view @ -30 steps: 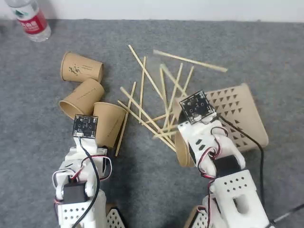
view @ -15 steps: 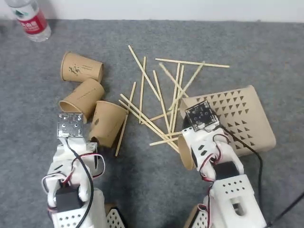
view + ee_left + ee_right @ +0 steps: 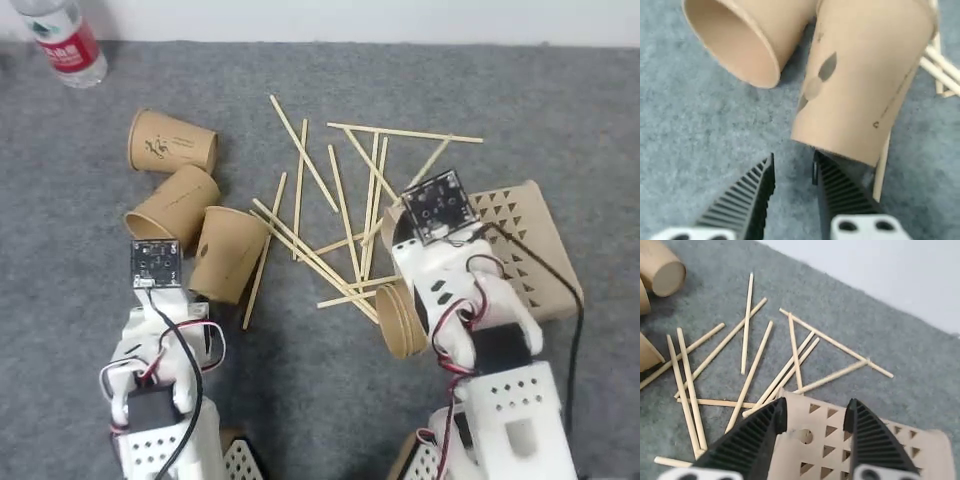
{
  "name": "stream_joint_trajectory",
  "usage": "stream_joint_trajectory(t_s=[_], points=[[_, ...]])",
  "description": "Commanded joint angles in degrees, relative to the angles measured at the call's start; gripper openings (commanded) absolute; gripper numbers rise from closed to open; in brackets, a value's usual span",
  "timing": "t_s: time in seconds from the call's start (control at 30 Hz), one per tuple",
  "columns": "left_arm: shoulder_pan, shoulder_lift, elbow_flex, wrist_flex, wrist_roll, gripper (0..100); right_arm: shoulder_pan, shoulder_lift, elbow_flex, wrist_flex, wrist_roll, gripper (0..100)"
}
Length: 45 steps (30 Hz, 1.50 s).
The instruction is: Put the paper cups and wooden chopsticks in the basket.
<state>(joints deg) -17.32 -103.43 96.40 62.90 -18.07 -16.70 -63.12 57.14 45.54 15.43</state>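
As chopsticks (image 3: 299, 190) litter grey carpet (image 3: 330, 400), white wall (image 3: 350, 20) runs behind.

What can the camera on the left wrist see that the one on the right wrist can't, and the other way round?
Left wrist, not right: the left tool, open, close to a paper cup, and a second cup showing its open mouth. Right wrist, not left: the right tool, open, over the basket, and a white wall. Both: grey carpet, wooden chopsticks and cups.
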Motion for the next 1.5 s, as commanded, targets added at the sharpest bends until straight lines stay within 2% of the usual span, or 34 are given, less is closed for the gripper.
stream_joint_trajectory(t_s=[0.0, 0.27, 0.4, 0.5, 0.8, 0.9, 0.97, 1.07, 1.13, 1.27, 1.47], points=[[-0.2, -0.9, -0.4, -1.1, 0.6, 14, -0.3, 2.3, -8.4, 5.5, 0.8, 26.1], [-0.3, -0.9, 0.0, -1.1, 0.6, 14, -2.6, 26.9, -20.6, 13.8, 0.1, 28.6], [-0.3, -0.9, 0.0, -1.1, 0.6, 14, -5.2, 37.1, -25.9, 14.1, -5.5, 28.6], [-0.3, -0.9, 0.0, -1.1, 0.6, 14, -5.8, 41.7, -28.8, 14.0, -6.3, 28.6], [0.0, -0.9, 0.0, -1.1, 0.6, 14, -2.2, 45.2, -29.4, 13.6, -5.9, 28.6], [0.1, -0.9, 0.0, -1.1, 0.6, 14, -3.5, 44.5, -31.0, 14.3, -4.0, 28.1], [0.1, -0.9, 0.0, -1.1, 0.6, 14, -6.8, 43.4, -32.4, 15.6, -1.5, 22.1], [0.1, -0.9, 0.0, -1.1, 0.6, 13, -13.4, 41.8, -33.8, 16.6, 1.1, 7.6], [0.1, -0.9, 0.0, -1.1, 0.6, 13, -17.1, 41.5, -33.8, 16.5, 2.3, 3.1], [0.1, -0.8, 0.0, -1.1, 0.6, 13, -19.1, 43.9, -33.6, 16.6, 3.4, 8.5], [0.1, -0.8, 0.0, -1.1, 0.6, 13, -15.3, 52.4, -33.8, 16.4, 3.3, 11.0]])
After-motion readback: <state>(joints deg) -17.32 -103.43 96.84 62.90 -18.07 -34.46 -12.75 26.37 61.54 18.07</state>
